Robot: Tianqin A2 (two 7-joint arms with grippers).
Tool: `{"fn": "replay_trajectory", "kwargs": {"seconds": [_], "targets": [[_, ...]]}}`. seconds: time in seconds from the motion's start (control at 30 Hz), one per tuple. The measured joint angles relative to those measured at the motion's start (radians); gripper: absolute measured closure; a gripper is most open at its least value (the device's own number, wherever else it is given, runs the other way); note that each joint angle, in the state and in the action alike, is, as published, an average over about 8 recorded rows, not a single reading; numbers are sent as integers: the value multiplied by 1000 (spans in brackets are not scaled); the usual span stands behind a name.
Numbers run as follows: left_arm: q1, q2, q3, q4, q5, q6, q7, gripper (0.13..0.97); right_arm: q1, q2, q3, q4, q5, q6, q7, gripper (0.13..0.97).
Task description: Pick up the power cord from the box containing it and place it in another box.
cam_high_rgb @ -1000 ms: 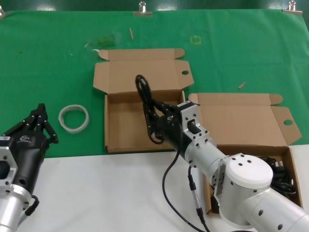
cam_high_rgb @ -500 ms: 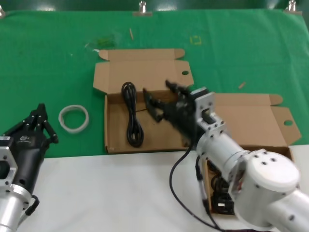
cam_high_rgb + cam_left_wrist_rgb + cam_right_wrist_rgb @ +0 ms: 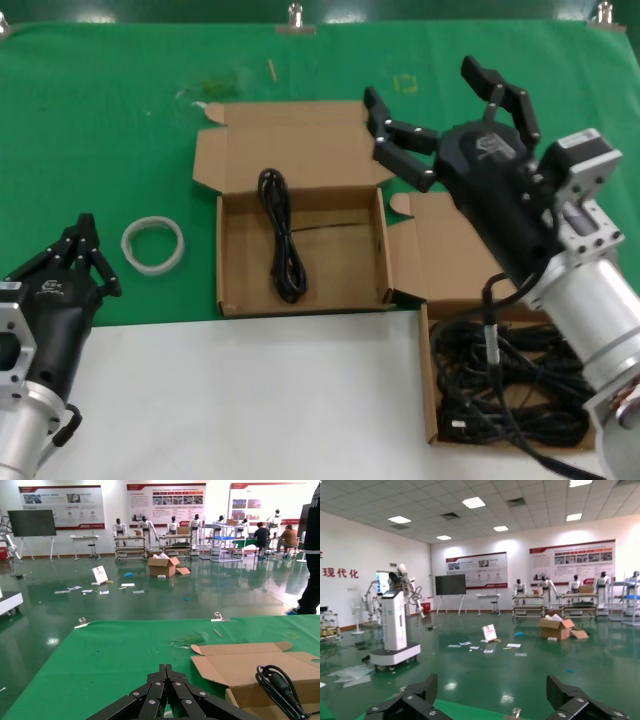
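Note:
The power cord (image 3: 281,233), a long narrow black hank, lies inside the open cardboard box (image 3: 232,298) in the middle of the head view; its end also shows in the left wrist view (image 3: 280,687). My right gripper (image 3: 425,96) is open and empty, raised high above the box's back flap and the right box. In the right wrist view its fingers (image 3: 405,702) stand wide apart, facing the hall. My left gripper (image 3: 85,243) is shut and parked at the near left, its tips (image 3: 166,671) over the green cloth.
A second box (image 3: 432,400) at the near right holds a heap of many black cords (image 3: 510,385). A white ring (image 3: 153,243) lies on the green cloth left of the middle box. The near table strip is white.
My right gripper let go of the power cord into the middle box, opened wide, then rose and drew back to the right. The cord settled flat. The left arm has not moved.

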Motion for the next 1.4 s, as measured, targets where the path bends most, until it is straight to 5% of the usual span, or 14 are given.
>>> {"fn": "replay_trajectory", "kwargs": {"seconds": [0.37,0.6,0.87,1.27,1.4], "targets": [[0,0,0,0,0,0,0,906,-32,-25,52,-24,-39,-14,6,244],[0,0,0,0,0,0,0,880,-59,-45,94,-43,-71,-26,12,210],[0,0,0,0,0,0,0,745,-89,-69,142,-65,-108,-39,19,147],[0,0,0,0,0,0,0,745,-135,-104,215,-98,-163,-60,30,129],[0,0,0,0,0,0,0,525,-150,-115,239,-109,-182,-66,33,129]]}}
